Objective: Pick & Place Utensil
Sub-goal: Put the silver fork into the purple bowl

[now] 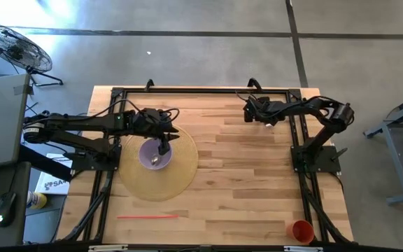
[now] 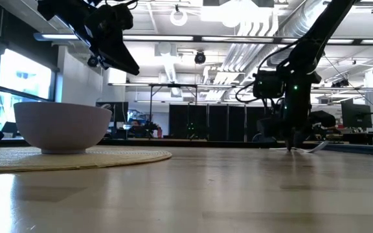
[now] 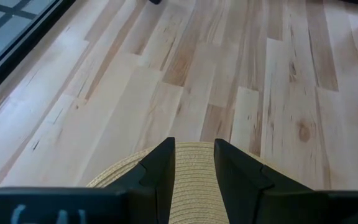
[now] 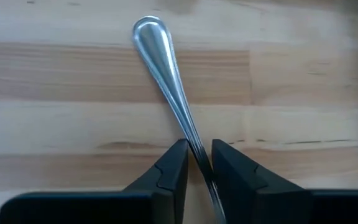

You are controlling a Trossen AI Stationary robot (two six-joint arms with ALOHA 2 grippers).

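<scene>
Right gripper (image 4: pixel 197 163), at the table's (image 1: pixel 243 175) two o'clock, is closing around a utensil (image 4: pixel 163 68) lying on the wood. Left gripper (image 1: pixel 164 147) hovers at nine o'clock over the bowl (image 1: pixel 152 154), fingers slightly apart, empty.

Bowl (image 1: pixel 152 154) on round mat (image 1: pixel 177 178), table's left half; straw (image 1: pixel 147 216) before the mat; cup (image 1: pixel 301 230) at front right corner.

Between my two arms the tabletop (image 1: pixel 243 161) lies bare; the bowl (image 1: pixel 154 154) on its mat (image 1: pixel 180 171) blocks the left.
</scene>
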